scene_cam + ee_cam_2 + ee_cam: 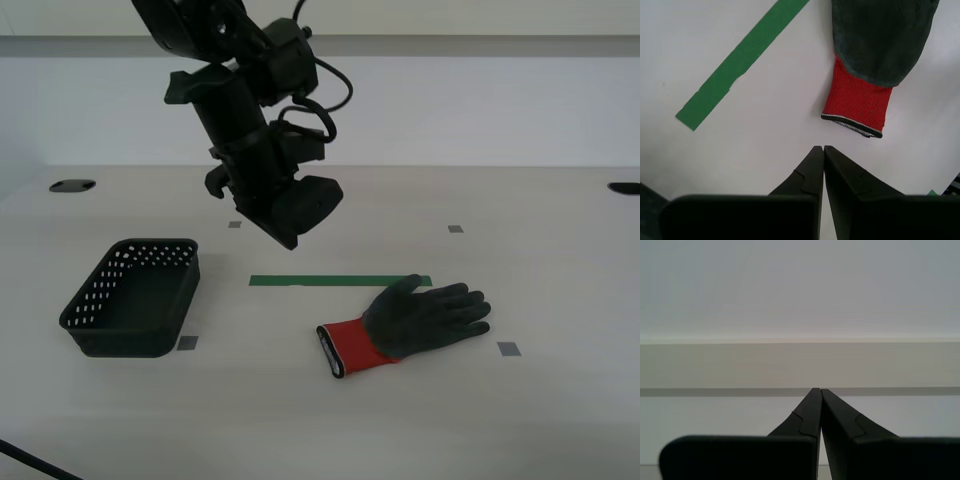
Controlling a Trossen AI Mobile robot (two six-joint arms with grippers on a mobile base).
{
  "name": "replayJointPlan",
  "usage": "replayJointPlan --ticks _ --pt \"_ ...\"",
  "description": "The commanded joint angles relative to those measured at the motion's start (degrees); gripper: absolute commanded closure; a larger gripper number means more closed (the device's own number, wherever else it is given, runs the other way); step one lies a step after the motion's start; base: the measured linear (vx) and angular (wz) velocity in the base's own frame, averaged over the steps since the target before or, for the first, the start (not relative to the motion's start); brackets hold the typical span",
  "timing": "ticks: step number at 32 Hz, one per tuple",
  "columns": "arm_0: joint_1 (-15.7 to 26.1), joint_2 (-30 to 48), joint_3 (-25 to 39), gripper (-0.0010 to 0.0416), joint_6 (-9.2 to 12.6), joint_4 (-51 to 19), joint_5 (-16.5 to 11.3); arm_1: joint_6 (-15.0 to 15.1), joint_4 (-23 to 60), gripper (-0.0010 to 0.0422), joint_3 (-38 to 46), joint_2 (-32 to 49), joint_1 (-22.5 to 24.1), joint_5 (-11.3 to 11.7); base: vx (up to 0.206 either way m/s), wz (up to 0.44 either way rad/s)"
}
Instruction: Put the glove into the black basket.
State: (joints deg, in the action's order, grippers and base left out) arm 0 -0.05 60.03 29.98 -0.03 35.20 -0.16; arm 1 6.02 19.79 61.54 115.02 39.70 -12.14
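Observation:
The glove [415, 322] lies flat on the white table, with dark grey palm and fingers and a red cuff pointing toward the exterior view's left. It also shows in the second wrist view [875, 45]. The black basket [135, 297] stands empty at the exterior view's left. My second gripper [821, 148] is shut and empty. It hangs above the table [290, 235] between the basket and the glove, short of the red cuff [856, 102]. My first gripper [819, 390] is shut and empty and faces a plain wall; its arm is out of the exterior view.
A green tape strip [340, 281] lies on the table just behind the glove and shows in the second wrist view [740, 60]. Small grey square markers [509, 349] dot the table. A dark hole [72, 185] sits at the far left corner.

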Motion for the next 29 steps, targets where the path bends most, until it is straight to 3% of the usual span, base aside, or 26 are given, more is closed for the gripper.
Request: replayJointPlan --ticks 1,8,16,22,23,26,29 --pt "0.0 0.0 0.1 0.0405 0.0 0.2 0.0 0.8 0.0 0.0412 2.4 3.6 1.3 -0.9 0.0 0.0" --pt "0.1 0.0 0.1 0.0405 0.0 -0.1 0.0 0.9 1.3 0.0412 10.1 11.9 3.7 -0.9 0.0 0.0" --pt "0.0 0.0 0.1 0.0405 0.0 0.0 0.0 2.4 11.1 0.0412 21.7 25.4 6.6 -0.9 0.0 0.0" --pt "0.1 0.0 0.1 0.0405 0.0 -1.2 0.0 2.2 11.1 0.0412 21.9 26.3 7.1 -0.8 0.0 0.0" --pt "0.0 0.0 0.1 0.0405 0.0 -1.1 0.0 1.7 11.1 0.0412 21.9 26.3 7.1 -0.8 0.0 0.0" --pt "0.0 0.0 0.1 0.0405 0.0 -1.2 0.0 -3.5 12.8 0.0412 21.9 26.3 7.1 -0.8 0.0 0.0" --pt "0.0 0.0 0.1 0.0405 0.0 -1.2 0.0 -5.9 14.1 0.0412 21.9 26.3 7.1 -0.8 0.0 0.0"
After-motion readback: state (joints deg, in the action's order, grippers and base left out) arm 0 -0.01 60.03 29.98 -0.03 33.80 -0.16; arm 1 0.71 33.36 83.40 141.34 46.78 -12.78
